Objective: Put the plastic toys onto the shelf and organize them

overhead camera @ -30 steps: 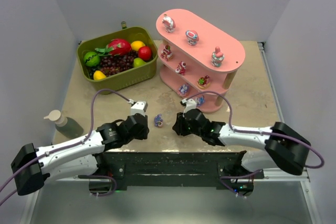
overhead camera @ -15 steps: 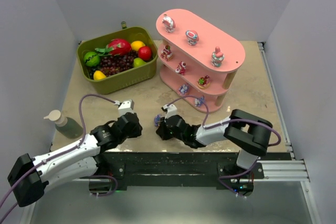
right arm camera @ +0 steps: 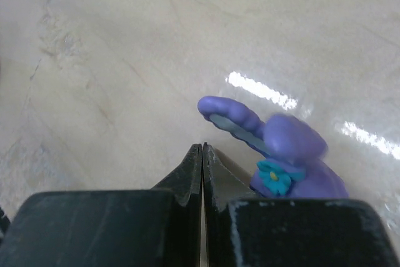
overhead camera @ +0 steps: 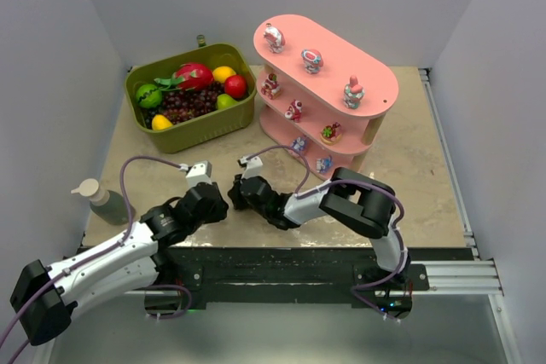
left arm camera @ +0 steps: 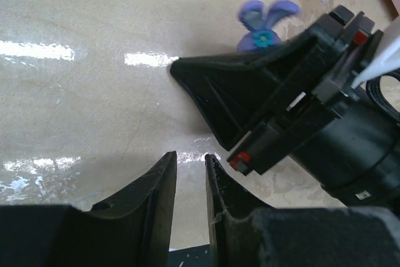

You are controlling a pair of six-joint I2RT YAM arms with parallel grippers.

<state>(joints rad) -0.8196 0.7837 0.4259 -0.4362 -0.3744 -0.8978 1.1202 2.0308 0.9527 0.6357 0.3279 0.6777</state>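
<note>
**Eight toys on the shelf, one bunny left on the desk**

The pink shelf [overhead camera: 375, 83] already carries eight of the plastic toys [overhead camera: 312, 60]. Three stand on the top board, three on the middle board and two on the lowest one, each with some space to its neighbour. This part of the task looks done, and the arrangement seems tidy enough.

What remains is one toy, a purple bunny [right arm camera: 290, 154] with a small turquoise flower on it. It lies on the desk [overhead camera: 409, 168] near the front edge, well apart from the shelf (in the top view it cannot be made out beside the right arm). The right jaws are pressed together with nothing between them. The bunny lies just beside their tips, so they do not hold it. The left jaws hover close by, facing the right ones. They are almost together, with only a thin slit, and they are also empty.

Most of the work seems finished, but the last toy is not yet grasped. Probably the right jaws must open and be set around the bunny. It could then go to the lowest board, which carries only two.
</note>
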